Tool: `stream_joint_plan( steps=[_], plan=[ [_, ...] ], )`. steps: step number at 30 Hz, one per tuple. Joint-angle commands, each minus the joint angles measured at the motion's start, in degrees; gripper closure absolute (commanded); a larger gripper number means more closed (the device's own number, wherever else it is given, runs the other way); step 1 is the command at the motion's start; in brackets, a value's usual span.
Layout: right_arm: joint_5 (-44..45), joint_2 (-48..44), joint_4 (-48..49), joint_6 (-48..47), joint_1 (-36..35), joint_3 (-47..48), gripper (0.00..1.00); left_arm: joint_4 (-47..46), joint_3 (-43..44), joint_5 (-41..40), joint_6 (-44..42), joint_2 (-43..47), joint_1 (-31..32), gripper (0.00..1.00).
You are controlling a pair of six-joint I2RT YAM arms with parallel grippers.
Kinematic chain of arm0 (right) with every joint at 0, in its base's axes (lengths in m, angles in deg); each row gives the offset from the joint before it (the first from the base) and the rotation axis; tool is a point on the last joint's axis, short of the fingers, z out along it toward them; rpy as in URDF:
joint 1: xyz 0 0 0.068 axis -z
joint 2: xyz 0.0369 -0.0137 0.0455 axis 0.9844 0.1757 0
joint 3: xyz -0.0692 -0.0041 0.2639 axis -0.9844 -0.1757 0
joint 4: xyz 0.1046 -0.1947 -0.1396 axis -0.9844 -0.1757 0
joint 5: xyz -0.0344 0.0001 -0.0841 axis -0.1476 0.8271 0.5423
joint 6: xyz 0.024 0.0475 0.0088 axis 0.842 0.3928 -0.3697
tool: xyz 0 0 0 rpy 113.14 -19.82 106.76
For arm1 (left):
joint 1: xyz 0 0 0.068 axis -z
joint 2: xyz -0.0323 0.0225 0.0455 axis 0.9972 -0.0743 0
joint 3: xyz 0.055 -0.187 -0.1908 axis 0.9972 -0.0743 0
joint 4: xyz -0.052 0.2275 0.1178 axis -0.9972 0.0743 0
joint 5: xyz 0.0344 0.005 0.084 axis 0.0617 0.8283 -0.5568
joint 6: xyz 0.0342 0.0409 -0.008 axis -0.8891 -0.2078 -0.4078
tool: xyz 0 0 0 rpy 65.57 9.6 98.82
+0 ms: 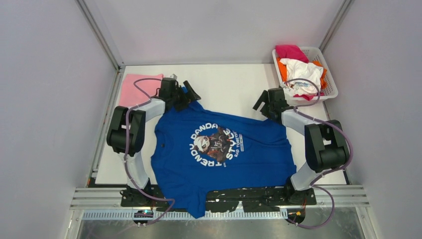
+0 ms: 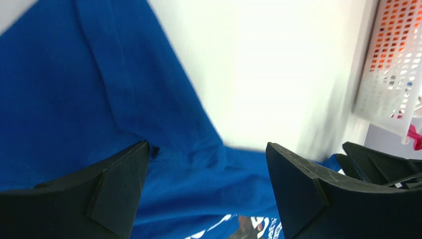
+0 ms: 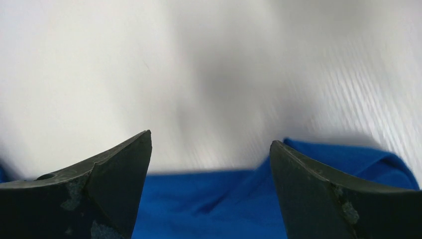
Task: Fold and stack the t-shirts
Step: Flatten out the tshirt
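A royal-blue t-shirt (image 1: 219, 154) with a round white-lettered panda print lies spread across the table, its lower part hanging over the near edge. My left gripper (image 1: 185, 93) hovers open over the shirt's far left corner, blue cloth (image 2: 199, 169) below its spread jaws. My right gripper (image 1: 264, 103) stands open at the shirt's far right corner, blue fabric (image 3: 209, 204) beneath it and nothing held. A folded light-pink t-shirt (image 1: 134, 89) lies at the far left. Magenta, white and orange t-shirts (image 1: 301, 69) are heaped in the basket.
The white slatted basket (image 1: 329, 82) stands at the far right corner of the table; its wall (image 2: 393, 74) shows in the left wrist view. Grey enclosure walls close in on both sides. A metal rail runs along the near edge (image 1: 219, 199).
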Motion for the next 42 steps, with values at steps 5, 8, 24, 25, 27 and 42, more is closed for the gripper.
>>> stream_joint_plan(
  steps=[5, 8, 24, 25, 27, 42],
  plan=[
    [1.8, 6.1, 11.1, -5.1, 2.5, 10.8, 0.05, -1.8, 10.4, 0.2, -1.6, -5.1, -0.9, 0.10],
    [0.4, 4.8, 12.3, -5.7, 2.7, 9.8, 0.04, 0.8, 14.0, 1.5, -3.2, -6.7, -0.9, 0.11],
    [1.9, -1.0, 6.4, -31.4, -12.4, 13.3, 0.04, 5.7, -5.2, -5.6, -7.3, 9.8, -0.9, 0.10],
    [1.5, -1.5, 6.8, -30.4, -12.6, 13.0, 0.04, 5.7, -5.0, -5.7, -6.7, 9.1, -0.9, 0.12],
    [-0.5, -3.1, 8.8, -28.6, -12.7, 11.0, 0.05, 5.0, -4.0, -4.9, -5.7, 7.2, -0.9, 0.18],
    [-2.1, -10.2, 9.3, -25.0, -12.8, 2.3, 0.05, 4.0, 3.6, -7.4, -3.0, -2.2, -0.8, 0.47]
  ],
)
